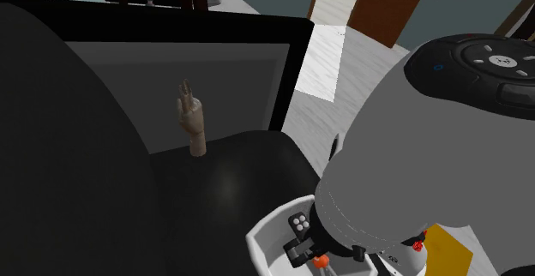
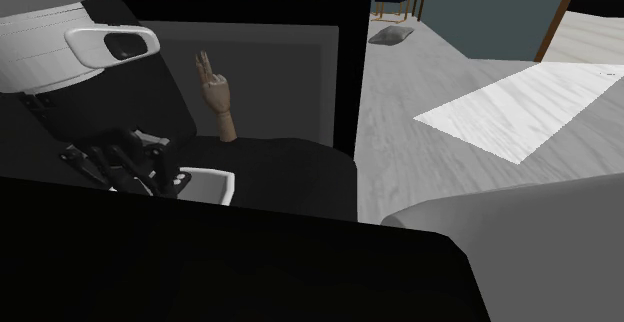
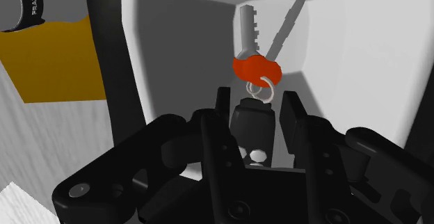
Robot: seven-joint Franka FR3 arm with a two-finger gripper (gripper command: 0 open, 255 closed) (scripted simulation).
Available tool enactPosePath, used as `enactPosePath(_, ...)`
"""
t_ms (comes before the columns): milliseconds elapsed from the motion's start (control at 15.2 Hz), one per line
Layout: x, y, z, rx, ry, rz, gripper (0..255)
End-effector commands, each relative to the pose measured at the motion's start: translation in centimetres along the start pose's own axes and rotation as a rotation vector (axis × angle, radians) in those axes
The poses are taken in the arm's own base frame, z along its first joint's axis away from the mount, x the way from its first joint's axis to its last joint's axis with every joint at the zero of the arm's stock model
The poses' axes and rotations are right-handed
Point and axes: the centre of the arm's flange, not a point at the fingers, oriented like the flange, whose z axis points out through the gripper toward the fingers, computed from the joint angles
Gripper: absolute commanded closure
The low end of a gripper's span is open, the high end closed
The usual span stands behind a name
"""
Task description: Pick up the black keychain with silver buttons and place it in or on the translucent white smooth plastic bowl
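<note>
My gripper (image 3: pixel 256 106) is shut on the black keychain fob (image 3: pixel 254 122), which sits between the two black fingers (image 3: pixel 223 108). Its silver ring, red key head (image 3: pixel 256 68) and silver key (image 3: pixel 245 28) dangle beyond the fingertips, inside the white bowl (image 3: pixel 341 56). In the shoulder view the fob (image 1: pixel 300 223) shows its silver buttons over the bowl (image 1: pixel 261 242), with the gripper (image 1: pixel 299 249) right at it. In the second exterior view the gripper (image 2: pixel 140 170) hangs at the bowl (image 2: pixel 212 184), on the black table.
A wooden mannequin hand (image 1: pixel 192 120) stands upright on the black tabletop (image 1: pixel 223 180), beyond the bowl. A dark framed panel (image 1: pixel 214 69) rises behind it. The stand's yellow top (image 1: pixel 450 249) lies beside the bowl. Grey floor (image 2: pixel 480 80) stretches past the table.
</note>
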Motion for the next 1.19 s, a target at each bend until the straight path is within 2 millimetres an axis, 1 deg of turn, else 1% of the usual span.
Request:
enactPosePath(0,0.0,0.0,0.0,0.0,0.0,0.0,0)
enactPosePath(330,0.0,0.0,0.0,0.0,0.0,0.0,0)
enactPosePath(528,0.0,0.0,-4.0,0.0,0.0,0.0,0)
enactPosePath(594,0.0,0.0,-5.0,0.0,0.0,0.0,0)
enactPosePath(1122,0.0,0.0,-5.0,0.0,0.0,0.0,0)
